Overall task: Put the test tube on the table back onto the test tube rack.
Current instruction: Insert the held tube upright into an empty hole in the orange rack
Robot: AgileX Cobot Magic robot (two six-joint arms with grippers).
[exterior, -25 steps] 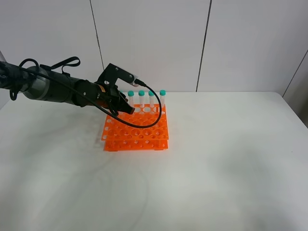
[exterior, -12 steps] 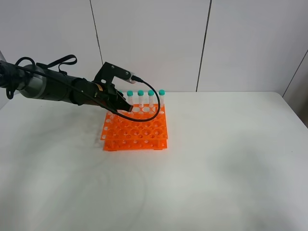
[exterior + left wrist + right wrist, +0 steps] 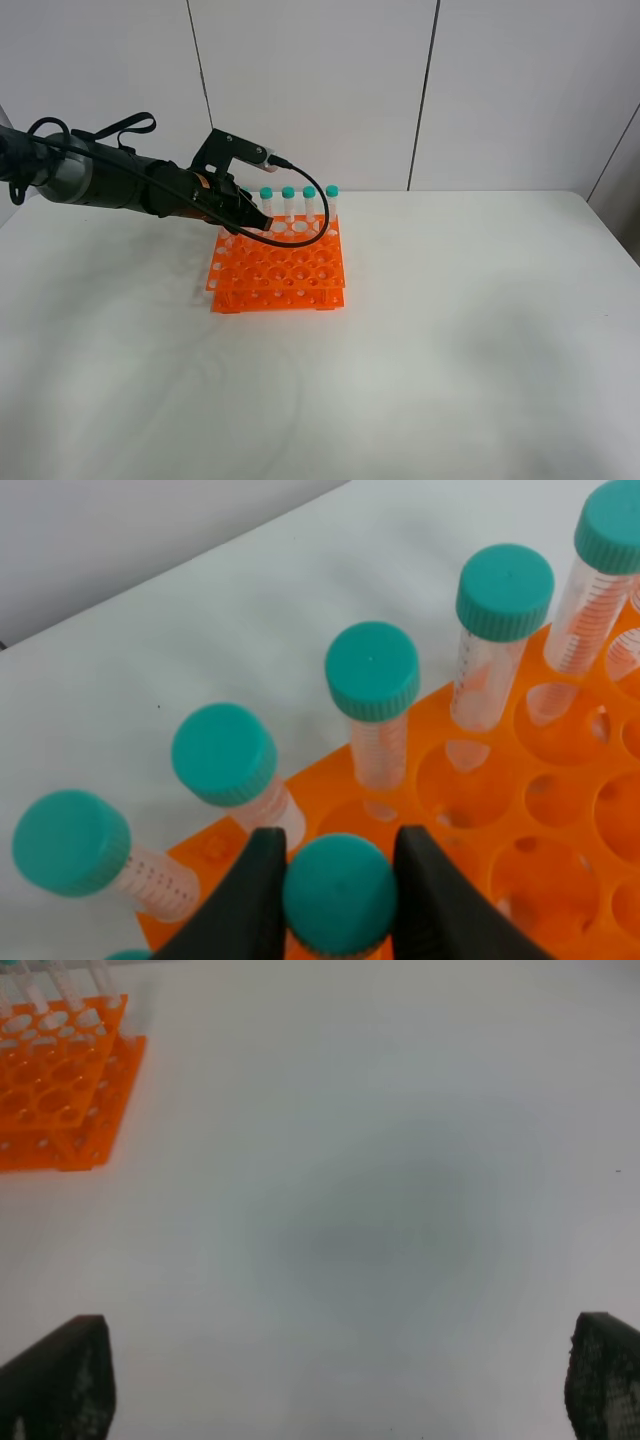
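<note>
Teal-capped test tube sat clamped in your left gripper | axis near-upright over orange test tube rack, in front of back row | right gripper jaws wide apart, well off.

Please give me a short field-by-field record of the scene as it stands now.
left gripper: shut on the test tube, fingers either side of its teal cap
test tube position: over the test tube rack; whether its tip is in a hole cannot be told
other tubes: a row of teal-capped tubes standing along one edge of the rack
right gripper: open, holding nothing, over the bare table
</note>
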